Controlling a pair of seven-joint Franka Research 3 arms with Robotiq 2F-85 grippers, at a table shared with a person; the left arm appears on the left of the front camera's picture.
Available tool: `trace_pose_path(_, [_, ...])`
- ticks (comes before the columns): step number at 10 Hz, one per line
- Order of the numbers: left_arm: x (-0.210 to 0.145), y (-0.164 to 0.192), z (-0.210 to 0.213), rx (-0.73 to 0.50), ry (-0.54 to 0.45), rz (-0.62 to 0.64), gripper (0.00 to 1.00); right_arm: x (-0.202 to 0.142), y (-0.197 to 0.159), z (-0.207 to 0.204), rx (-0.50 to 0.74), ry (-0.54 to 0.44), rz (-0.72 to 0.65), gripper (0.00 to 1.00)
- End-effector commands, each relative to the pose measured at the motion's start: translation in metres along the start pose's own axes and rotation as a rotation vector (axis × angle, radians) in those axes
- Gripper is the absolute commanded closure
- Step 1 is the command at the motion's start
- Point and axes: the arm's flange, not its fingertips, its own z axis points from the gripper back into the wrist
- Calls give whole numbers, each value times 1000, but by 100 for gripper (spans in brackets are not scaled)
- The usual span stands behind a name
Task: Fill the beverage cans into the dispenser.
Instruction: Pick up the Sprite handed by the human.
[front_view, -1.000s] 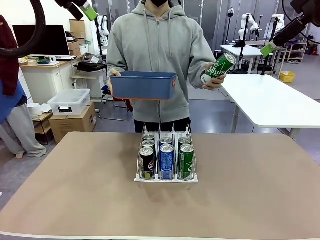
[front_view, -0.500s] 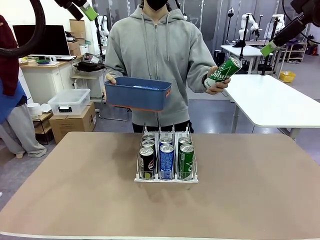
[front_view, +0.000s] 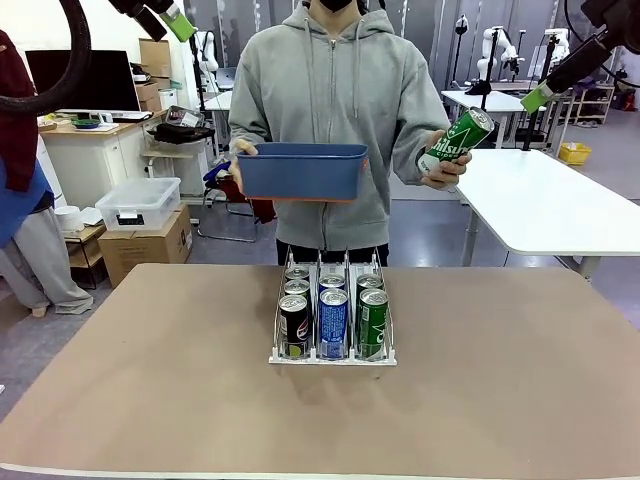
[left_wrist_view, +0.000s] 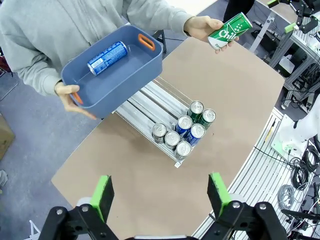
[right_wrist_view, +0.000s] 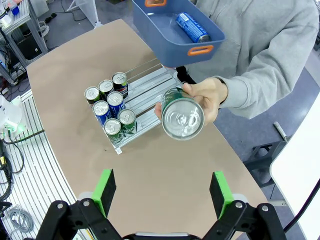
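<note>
Cans: seven stand in the dispenser (front_view: 333, 357), three in the left lane and two in each other lane, at its near end, mid-surface (front_view: 500, 380). A green can (front_view: 457, 140) is held up in the person's hand (front_view: 441, 166) beyond the far right edge. It's tilted, silver top aimed toward the right arm. Fingers wrap the lower body; upper half is free. A blue can (left_wrist_view: 107, 58) lies on its side in the blue tub (front_view: 300, 175), which the person holds above the dispenser's far end.

Left jaws and right jaws: both spread wide, nothing between pads, high over the surface.

Handling, prob.: thin aluminium wall, stiff enough if full but dents under a hard squeeze. Painted skin is smooth and slick. Round, so it rolls if laid down. Can't tell full vs empty; if full, some weight. Best hold looks like across the body's free upper half w/ pads on opposite sides, clear of the person's fingers and below the top rim.
</note>
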Motion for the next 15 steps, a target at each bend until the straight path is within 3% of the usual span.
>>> trace_pose_path(1, [-4, 1, 1, -19, -7, 2, 0, -1, 0, 0, 10, -7, 2, 0])
trace_pose_path(15, [-4, 1, 1, -19, -7, 2, 0, -1, 0, 0, 10, -7, 2, 0])
